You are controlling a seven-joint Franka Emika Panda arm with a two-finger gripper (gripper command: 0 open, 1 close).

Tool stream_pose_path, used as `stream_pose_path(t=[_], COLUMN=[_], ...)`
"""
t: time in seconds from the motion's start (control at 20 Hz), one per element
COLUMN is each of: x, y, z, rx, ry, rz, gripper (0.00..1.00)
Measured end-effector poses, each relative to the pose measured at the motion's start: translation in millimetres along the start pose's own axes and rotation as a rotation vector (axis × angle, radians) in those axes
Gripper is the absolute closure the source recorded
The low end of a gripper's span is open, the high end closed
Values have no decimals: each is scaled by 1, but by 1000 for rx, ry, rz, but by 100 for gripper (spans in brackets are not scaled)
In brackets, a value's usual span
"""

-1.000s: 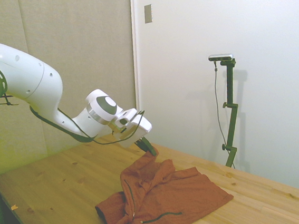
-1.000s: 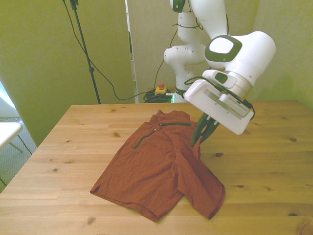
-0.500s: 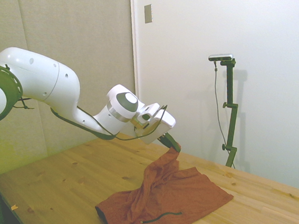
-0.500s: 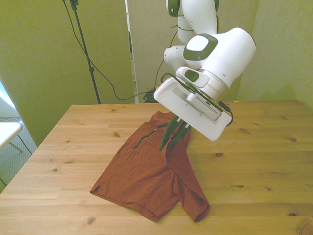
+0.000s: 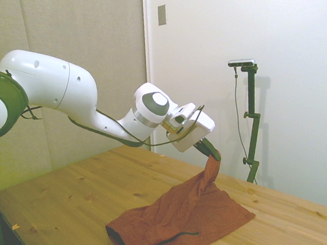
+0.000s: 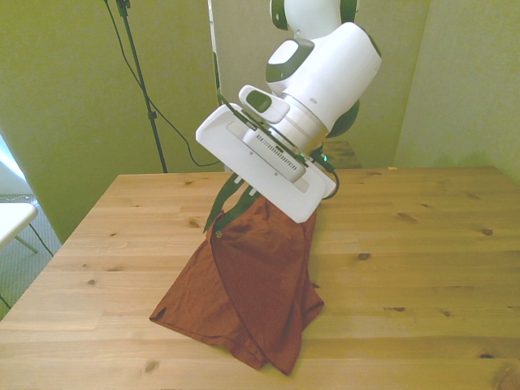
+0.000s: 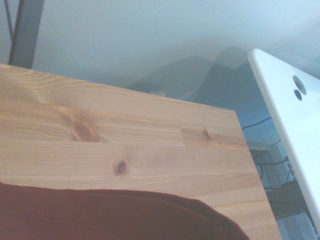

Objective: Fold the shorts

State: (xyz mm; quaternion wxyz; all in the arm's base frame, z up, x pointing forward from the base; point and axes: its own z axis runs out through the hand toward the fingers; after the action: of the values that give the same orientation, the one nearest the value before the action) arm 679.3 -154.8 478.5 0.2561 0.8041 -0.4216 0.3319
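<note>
The rust-red shorts [image 5: 183, 217] [image 6: 260, 284] lie partly on the wooden table [image 6: 422, 268], with one side lifted and draped over the rest. My gripper [image 5: 211, 154] [image 6: 221, 218] is shut on the raised edge of the shorts, well above the tabletop, over the half of the cloth toward the front view's left. A dark zip slit [image 5: 179, 234] shows near the front fold in the side view. In the wrist view a dark red edge of the shorts [image 7: 110, 215] fills one side, with bare wood beyond it.
The table's edge [image 7: 250, 165] shows close by in the wrist view, with cables on the floor beyond. Bare wood lies on both sides of the shorts in the front view.
The gripper has carried the held edge of the shorts across toward the front view's left and higher, folding that side over the rest. The zip slit seen near the far edge earlier is now covered.
</note>
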Motion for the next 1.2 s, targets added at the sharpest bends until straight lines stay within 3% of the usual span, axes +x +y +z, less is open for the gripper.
stream_pose_path(t=[0.3,0.35,0.65,1.2], x=[9,7,-2,-7], y=[34,41,64,74], z=[39,48,95,112], rx=[-51,-61,-79,-78], ry=[-25,-32,-51,-65], rz=[31,33,43,67], gripper=[100,0,0,0])
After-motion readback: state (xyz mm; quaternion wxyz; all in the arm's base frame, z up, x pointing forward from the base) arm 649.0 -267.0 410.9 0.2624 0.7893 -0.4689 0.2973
